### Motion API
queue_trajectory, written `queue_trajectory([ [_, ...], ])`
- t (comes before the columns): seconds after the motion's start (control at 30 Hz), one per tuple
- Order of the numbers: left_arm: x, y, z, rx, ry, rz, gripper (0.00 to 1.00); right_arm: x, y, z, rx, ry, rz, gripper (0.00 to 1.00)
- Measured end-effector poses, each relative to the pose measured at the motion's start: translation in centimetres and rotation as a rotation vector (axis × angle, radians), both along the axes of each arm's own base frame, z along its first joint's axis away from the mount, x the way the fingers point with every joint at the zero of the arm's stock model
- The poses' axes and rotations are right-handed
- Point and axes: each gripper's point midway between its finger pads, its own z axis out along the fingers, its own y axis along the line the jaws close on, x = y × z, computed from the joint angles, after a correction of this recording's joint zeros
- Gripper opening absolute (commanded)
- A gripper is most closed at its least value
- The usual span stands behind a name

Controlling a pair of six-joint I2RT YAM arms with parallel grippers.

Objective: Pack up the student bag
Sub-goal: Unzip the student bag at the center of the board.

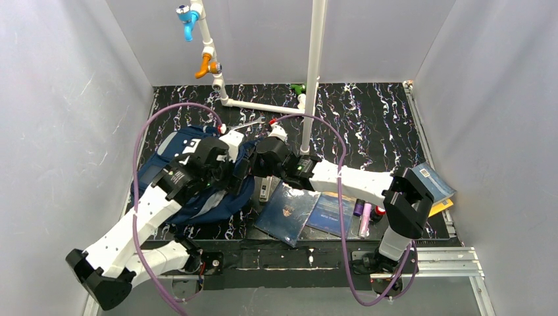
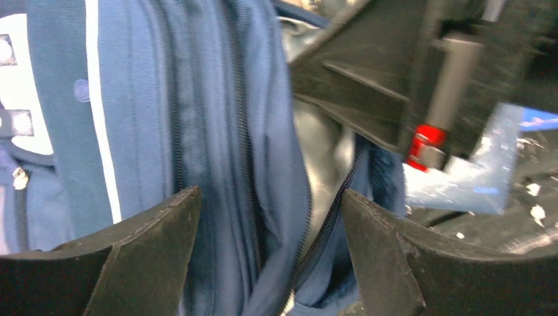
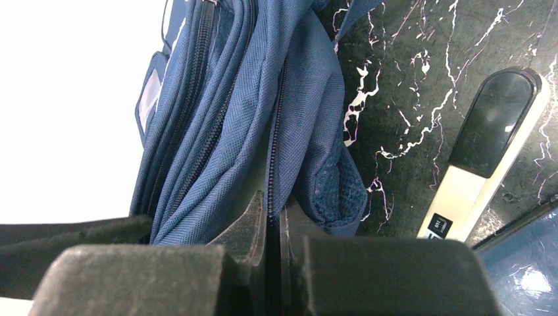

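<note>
Right tool (image 3: pixel 275 212) clamped on student bag (image 3: pixel 210 118), left tool (image 2: pixel 270 197) spread

Top camera: sat high behind my bases, looked down over the whole table (image 1: pixel 368 112), far off.
Left wrist camera: looked past my left fingers (image 2: pixel 145 257), very close on the bag (image 2: pixel 151 118).
Right wrist camera: looked past my right fingers (image 3: pixel 253 220), close on bag edge and table.
All three shared the bag.

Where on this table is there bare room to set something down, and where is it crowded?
Free: the far right table, between the white pipe and the right wall. Crowded: the near edge, with the student bag, books and pens.
</note>
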Motion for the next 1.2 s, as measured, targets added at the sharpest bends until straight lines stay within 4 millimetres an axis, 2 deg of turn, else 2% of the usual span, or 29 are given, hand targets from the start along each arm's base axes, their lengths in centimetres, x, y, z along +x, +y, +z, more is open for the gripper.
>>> queue_trajectory([
  [0.1,0.9,0.9,-0.8,0.076,-0.003,0.063,0.66,0.0,0.0,0.0,0.004,0.004,-0.004,0.01],
  [0.17,1.4,1.2,-1.1,0.107,-0.01,0.09,0.55,0.0,0.1,0.1,0.014,0.008,-0.008,0.01],
  [0.23,1.8,1.9,-1.0,0.147,-0.027,0.119,0.35,-0.1,0.0,0.2,0.026,0.014,-0.015,0.01],
  [0.37,3.6,3.1,-0.7,0.271,-0.073,0.143,0.0,-1.0,-0.9,0.6,0.064,0.004,-0.052,0.01],
  [0.53,6.4,1.4,1.4,0.329,-0.178,0.014,0.0,-2.5,-3.3,0.3,0.07,-0.058,-0.143,0.01],
  [0.67,8.5,0.7,3.9,0.366,-0.279,-0.043,0.0,-3.2,-3.1,1.1,0.085,-0.116,-0.172,0.01],
  [0.7,9.0,0.8,4.3,0.382,-0.301,-0.043,0.0,-3.2,-2.9,1.2,0.092,-0.126,-0.171,0.05],
  [0.77,9.4,1.3,4.6,0.414,-0.323,-0.04,0.0,-3.1,-2.0,1.1,0.1,-0.141,-0.151,0.3],
  [0.8,9.3,1.8,4.4,0.429,-0.333,-0.032,0.0,-3.2,-1.3,0.7,0.094,-0.146,-0.128,0.39],
  [0.87,8.5,2.9,3.4,0.447,-0.327,-0.026,0.0,-3.5,0.2,-0.1,0.07,-0.15,-0.065,0.59],
  [0.97,6.4,5.0,1.2,0.469,-0.299,-0.017,0.0,-5.0,2.1,-1.2,0.008,-0.167,0.08,0.81],
  [1.0,6.1,5.1,1.0,0.469,-0.297,-0.016,0.0,-5.5,2.3,-1.3,-0.012,-0.178,0.12,0.88],
  [1.07,5.3,5.7,0.6,0.456,-0.292,-0.004,0.0,-6.3,1.9,-1.4,-0.072,-0.216,0.199,0.97],
  [1.13,5.0,5.8,0.6,0.438,-0.294,0.008,0.0,-7.1,0.5,-1.1,-0.147,-0.255,0.268,0.99],
  [1.2,4.8,6.0,0.5,0.431,-0.296,0.018,0.0,-7.5,-1.8,0.1,-0.206,-0.289,0.308,0.98],
])
